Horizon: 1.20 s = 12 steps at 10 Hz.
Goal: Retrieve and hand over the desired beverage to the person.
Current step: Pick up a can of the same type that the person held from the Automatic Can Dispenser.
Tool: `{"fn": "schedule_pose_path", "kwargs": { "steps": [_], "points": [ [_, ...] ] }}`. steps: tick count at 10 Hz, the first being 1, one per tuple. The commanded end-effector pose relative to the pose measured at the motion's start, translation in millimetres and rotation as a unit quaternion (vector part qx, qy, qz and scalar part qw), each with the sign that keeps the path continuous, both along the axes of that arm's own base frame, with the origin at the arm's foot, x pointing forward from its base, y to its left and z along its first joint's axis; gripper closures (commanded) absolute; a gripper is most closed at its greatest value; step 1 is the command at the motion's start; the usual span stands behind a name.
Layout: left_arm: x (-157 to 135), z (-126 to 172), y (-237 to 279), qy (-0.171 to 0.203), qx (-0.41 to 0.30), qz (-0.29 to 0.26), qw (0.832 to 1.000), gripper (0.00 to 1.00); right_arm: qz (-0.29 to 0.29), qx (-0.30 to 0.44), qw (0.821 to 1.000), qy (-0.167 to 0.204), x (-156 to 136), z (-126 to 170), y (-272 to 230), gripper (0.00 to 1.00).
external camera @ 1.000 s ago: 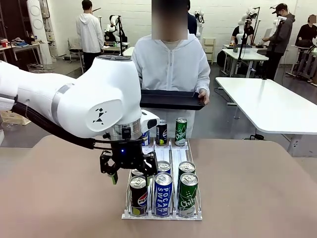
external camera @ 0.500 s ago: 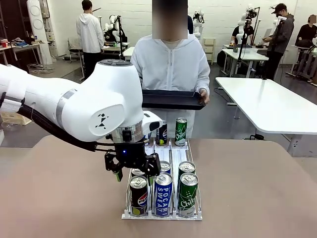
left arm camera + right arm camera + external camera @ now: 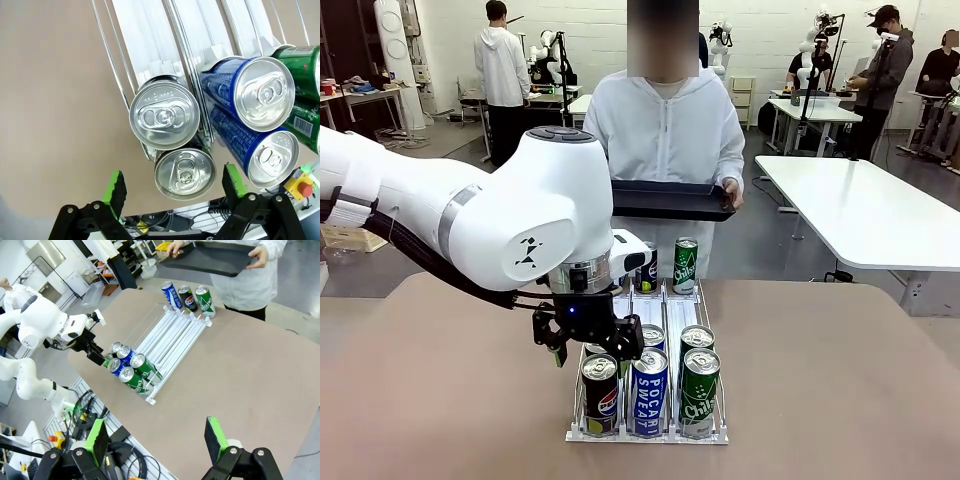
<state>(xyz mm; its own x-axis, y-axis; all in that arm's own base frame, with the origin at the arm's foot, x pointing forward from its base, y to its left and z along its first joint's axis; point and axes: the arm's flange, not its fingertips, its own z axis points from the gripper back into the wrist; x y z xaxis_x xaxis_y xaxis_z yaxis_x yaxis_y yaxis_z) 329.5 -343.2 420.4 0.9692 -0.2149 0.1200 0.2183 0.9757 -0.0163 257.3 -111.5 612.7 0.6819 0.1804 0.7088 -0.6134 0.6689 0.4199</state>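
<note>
Front view has my left gripper (image 3: 592,352) hanging low over the left lane of the white wire rack (image 3: 645,436), just behind the front Pepsi can (image 3: 600,394). Its fingers are spread wide and hold nothing. Left wrist view looks down on two silver tops in that lane. The nearer can top (image 3: 185,172) lies between my green pads (image 3: 116,186), apart from both. A Pocari Sweat can (image 3: 649,390) and a green Chilsung can (image 3: 699,390) head the other two lanes. The person (image 3: 665,130) stands at the table's far side, holding a black tray (image 3: 670,200) in both hands. Right wrist view shows my right gripper (image 3: 156,436) spread too, empty, high above the brown table (image 3: 250,370).
</note>
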Motion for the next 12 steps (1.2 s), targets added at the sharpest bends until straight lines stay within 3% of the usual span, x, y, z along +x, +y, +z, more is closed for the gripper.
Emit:
{"fn": "schedule_pose_path", "kwargs": {
  "steps": [1, 6, 12],
  "points": [
    [2.2, -5.9, -5.3, -0.014, 0.001, 0.018, 1.0, 0.0, 0.007, 0.011, 1.0, -0.008, 0.2, -0.6, 0.3, 0.0],
    [5.4, -10.9, -6.3, -0.021, 0.014, 0.077, 0.997, 0.0, 0.007, 0.011, 1.0, -0.008, 0.2, -0.6, 0.3, 0.0],
    [8.2, -15.1, -6.0, 0.003, -0.007, 0.091, 0.996, 0.0, 0.007, 0.011, 1.0, -0.008, 0.2, -0.6, 0.3, 0.0]
  ]
}}
